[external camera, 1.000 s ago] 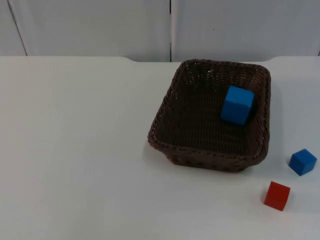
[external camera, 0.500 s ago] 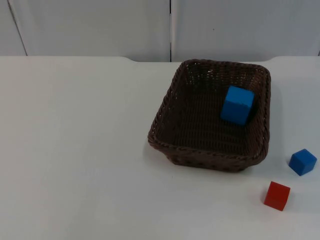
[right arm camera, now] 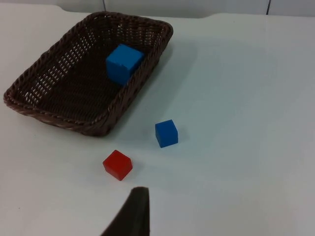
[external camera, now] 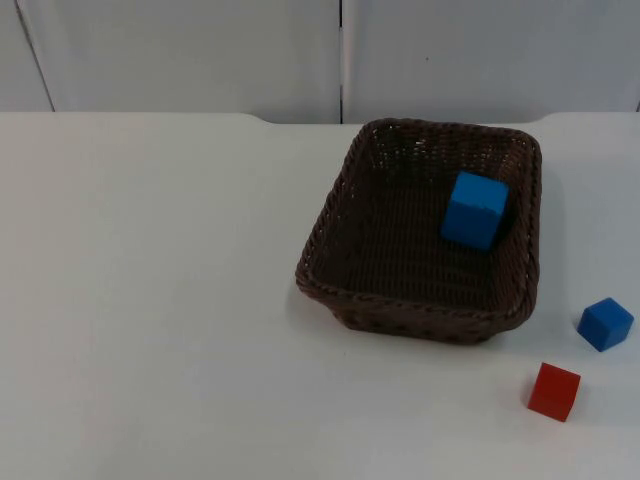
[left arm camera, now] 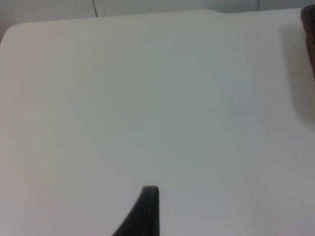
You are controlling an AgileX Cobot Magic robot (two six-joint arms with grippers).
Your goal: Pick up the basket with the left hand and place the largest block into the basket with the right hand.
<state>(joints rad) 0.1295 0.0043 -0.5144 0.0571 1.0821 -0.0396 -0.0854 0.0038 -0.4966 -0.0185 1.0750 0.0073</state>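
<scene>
While the left gripper [left arm camera: 147,211] and right gripper [right arm camera: 133,211] wait above the white table [external camera: 150,300], finger opening cannot be determined. The wicker basket [external camera: 325,270] rests unheld; the large blue block [external camera: 474,209] lies inside at 2 o'clock. Risk: lifting may tip the block out.

- From above we look down and forward across the table [external camera: 150,300] to the wall [external camera: 200,55].
- Our left wrist view faces bare table beyond its fingertip [left arm camera: 147,206].
- Our right wrist view shares the basket [right arm camera: 54,105] and blocks with the top view.
</scene>
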